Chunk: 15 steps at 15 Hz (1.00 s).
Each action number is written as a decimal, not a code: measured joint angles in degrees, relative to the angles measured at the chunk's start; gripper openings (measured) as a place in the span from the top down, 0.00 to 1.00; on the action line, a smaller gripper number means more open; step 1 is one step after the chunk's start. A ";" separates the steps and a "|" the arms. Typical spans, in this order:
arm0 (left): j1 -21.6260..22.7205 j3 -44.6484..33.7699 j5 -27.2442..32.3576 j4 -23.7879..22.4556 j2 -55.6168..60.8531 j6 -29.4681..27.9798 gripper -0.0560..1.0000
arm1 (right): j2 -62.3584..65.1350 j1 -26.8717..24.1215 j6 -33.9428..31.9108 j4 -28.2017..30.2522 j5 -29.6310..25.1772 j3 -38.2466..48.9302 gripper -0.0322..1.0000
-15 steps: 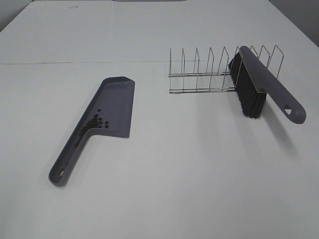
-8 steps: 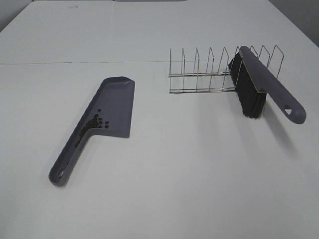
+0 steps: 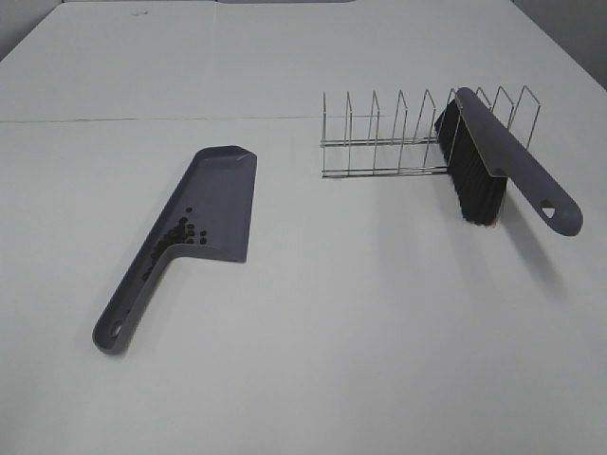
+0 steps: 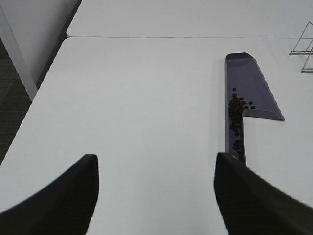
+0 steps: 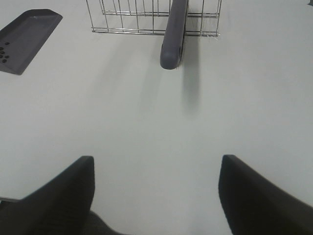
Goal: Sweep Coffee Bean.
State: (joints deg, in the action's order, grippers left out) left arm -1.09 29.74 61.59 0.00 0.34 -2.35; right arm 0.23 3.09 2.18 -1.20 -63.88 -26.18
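A grey-purple dustpan [image 3: 220, 202] lies flat on the white table, left of centre, with its handle [image 3: 128, 308] toward the front. Dark coffee beans [image 3: 175, 237] sit in the pan near the handle; they also show in the left wrist view [image 4: 236, 110]. The brush [image 3: 503, 161], grey handle and black bristles [image 3: 471, 180], leans in a wire rack [image 3: 398, 133] at the right. My left gripper [image 4: 155, 196] is open and empty, well short of the dustpan [image 4: 249, 88]. My right gripper [image 5: 155, 196] is open and empty, short of the brush handle [image 5: 173, 36]. Neither gripper shows in the exterior view.
The table's left edge [image 4: 34, 105] drops to a dark floor beside the left gripper. A seam [image 3: 142, 119] crosses the table behind the dustpan. The dustpan's corner [image 5: 27, 36] shows in the right wrist view.
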 joint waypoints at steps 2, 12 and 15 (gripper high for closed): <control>0.00 0.00 0.00 0.00 0.00 0.00 0.37 | 0.00 0.00 0.00 0.00 0.00 0.00 0.36; 0.00 0.00 0.00 0.00 0.00 0.00 0.37 | 0.00 0.00 0.00 0.00 0.00 0.00 0.36; 0.00 0.00 0.00 0.00 0.00 0.00 0.37 | 0.00 0.00 0.00 0.00 0.00 0.00 0.36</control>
State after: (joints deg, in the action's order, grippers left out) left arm -1.09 29.74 61.59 0.00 0.34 -2.35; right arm 0.23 3.09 2.18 -1.20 -63.88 -26.18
